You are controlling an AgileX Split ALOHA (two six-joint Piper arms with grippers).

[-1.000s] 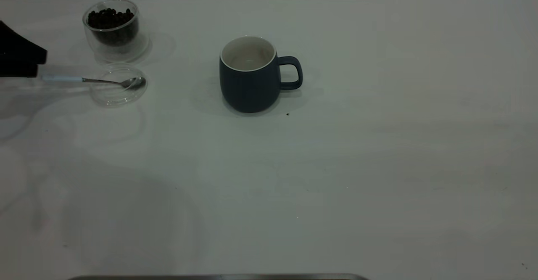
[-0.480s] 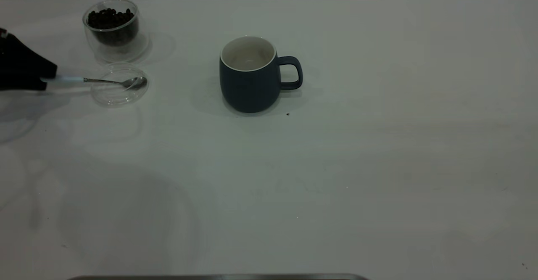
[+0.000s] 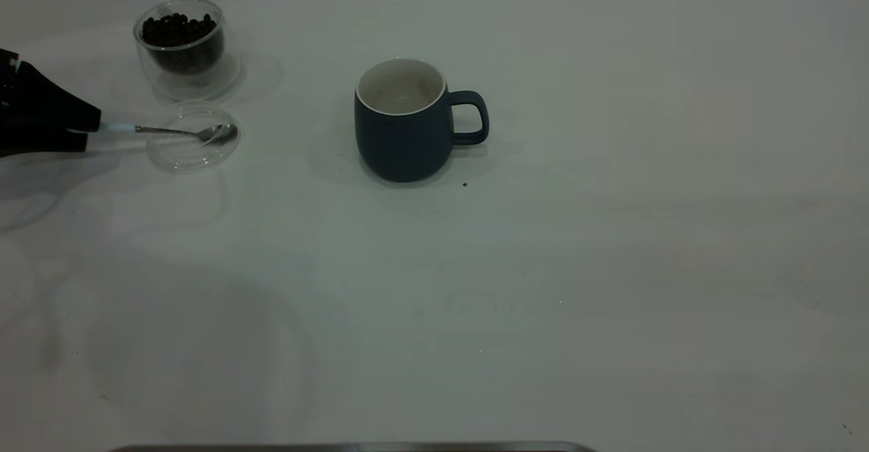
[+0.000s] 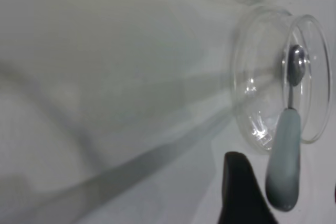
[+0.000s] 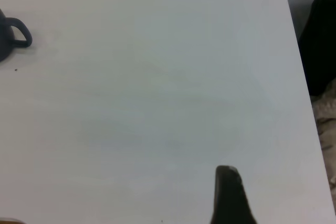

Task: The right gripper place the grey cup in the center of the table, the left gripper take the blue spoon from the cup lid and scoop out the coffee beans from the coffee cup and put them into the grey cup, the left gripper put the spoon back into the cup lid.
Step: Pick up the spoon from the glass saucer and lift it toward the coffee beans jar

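At the table's [image 3: 611, 235] far left edge, the left gripper [image 3: 91, 128] reaches in low along the surface, its 2 black fingers spread on either side of the pale end of the blue spoon [image 3: 173, 130]. The wrist view shows 1 finger [image 4: 241, 187] beside the handle with a gap between them, so the pincer is open and not yet clamped. The spoon lies with its metal bowl inside the cup lid [image 3: 178, 159] and its handle jutting over the rim toward the gripper, which probably makes a side-on pinch easy. Just behind the lid stands the coffee cup [image 3: 182, 48], its coffee beans [image 3: 178, 29] heaped near the rim, close enough for a short scooping move. The grey cup [image 3: 402, 121] sits near the table's middle, empty, handle pointing right, so that first step looks done. The right gripper [image 5: 231, 195] hovers over bare table well away; I cannot tell its state.
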